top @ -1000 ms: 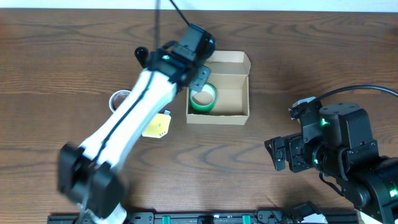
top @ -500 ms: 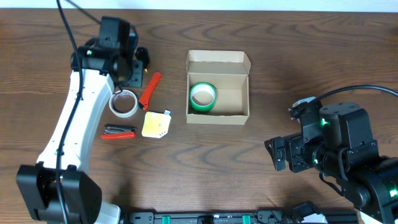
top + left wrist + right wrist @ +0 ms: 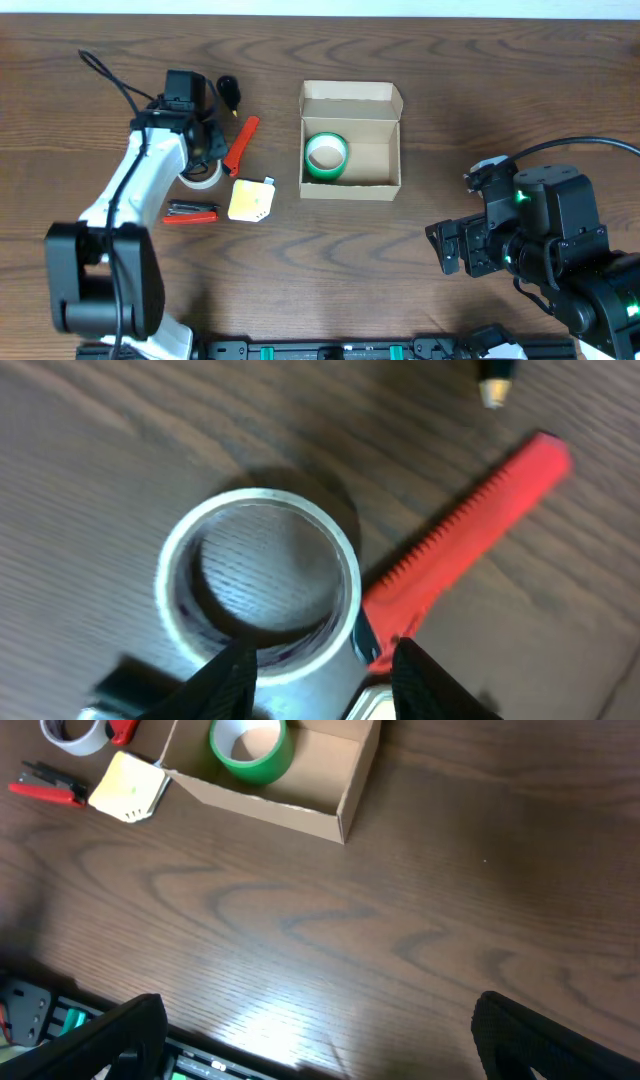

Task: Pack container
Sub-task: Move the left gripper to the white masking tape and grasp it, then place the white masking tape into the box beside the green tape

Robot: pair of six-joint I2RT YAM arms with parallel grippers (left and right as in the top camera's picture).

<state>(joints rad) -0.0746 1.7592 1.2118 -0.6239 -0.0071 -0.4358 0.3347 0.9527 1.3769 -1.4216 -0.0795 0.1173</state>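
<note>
The left wrist and overhead views show the left end effector (image 3: 325,672) part-open, astride the white tape roll's (image 3: 258,575) near rim, left of the container (image 3: 351,140). Overhead shows the container on the worktop (image 3: 450,80), flaps open, green tape roll (image 3: 325,156) inside. The right end effector (image 3: 315,1020), to the container's right, is wide and empty.

**benchwatcher:** Robotics lab bench, surely? A white robot arm (image 3: 140,190) and a black robot arm (image 3: 540,250) share one wood-grain table (image 3: 480,120), and a loose cable (image 3: 105,75) trails off the white one.

**gearhead_t:** Yep, doesn't look like anyone's office desk. A black mounting rail (image 3: 300,351) with green bits runs along the near edge. The stuff laid out includes a cardboard box (image 3: 350,192), a green tape roll (image 3: 326,156) and a red cutter (image 3: 241,145).
</note>
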